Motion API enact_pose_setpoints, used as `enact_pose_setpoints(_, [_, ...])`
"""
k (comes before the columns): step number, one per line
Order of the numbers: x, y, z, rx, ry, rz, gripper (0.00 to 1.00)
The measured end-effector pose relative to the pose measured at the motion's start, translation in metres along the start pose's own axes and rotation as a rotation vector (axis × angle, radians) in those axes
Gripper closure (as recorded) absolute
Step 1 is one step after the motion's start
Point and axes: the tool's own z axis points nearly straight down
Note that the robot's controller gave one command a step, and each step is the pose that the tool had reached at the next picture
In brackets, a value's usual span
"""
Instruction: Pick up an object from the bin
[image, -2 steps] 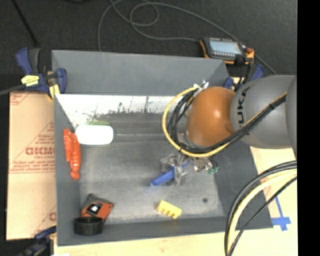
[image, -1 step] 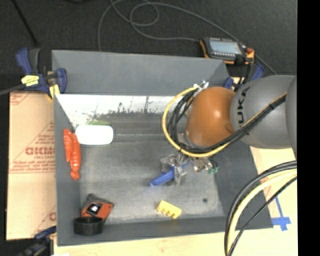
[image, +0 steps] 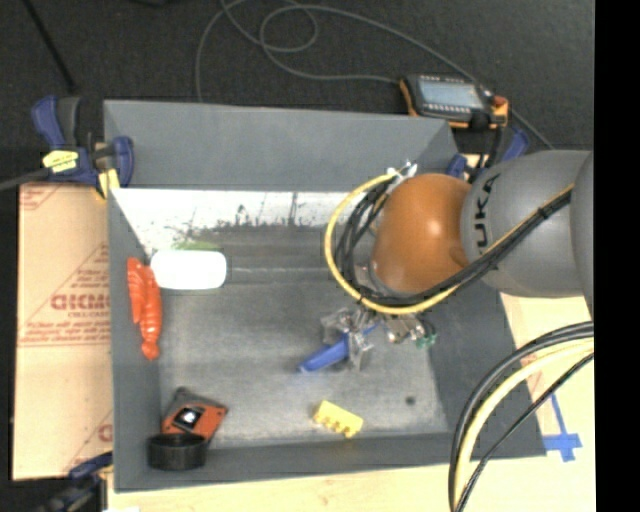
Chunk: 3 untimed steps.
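front-left corner: black round cap, touching an orange-and-black gadget just behind it; both well apart from the gripper.
front middle: yellow toothed block, lying alone on the floor of the bin, near the blue piece.
centre: blue piece, long and narrow, lying flat and slanted; its right end runs up against the gripper.
gripper: gripper sits low at the right end of the blue piece, under the orange wrist cover. Cannot tell how wide it stands, or whether the blue piece is pinched.
handling, judged: blue piece looks like hard plastic, so probably light, stiff, a bit slick, not fragile.
hold, judged: best taken across the narrow width, nearer the middle than the tip. An end grip would likely let it swing or slip out.
risk, judged: lies flat, so it could skid along the metal floor as the gripper closes.
left wall: orange crinkled strip, lying along the wall, looks soft.
back left: white oval lump, just beside the strip's upper end, smooth and rounded.
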Motion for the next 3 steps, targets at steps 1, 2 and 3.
enact_pose_setpoints(1, [0.0000,0.0001,0.0000,0.000,0.000,0.001,1.00])
enact_pose_setpoints(2, [-0.0001,0.0002,0.0000,0.000,0.000,0.001,1.00])
enact_pose_setpoints(3, [-0.0001,0.0002,0.0000,-0.001,0.000,0.002,1.00])
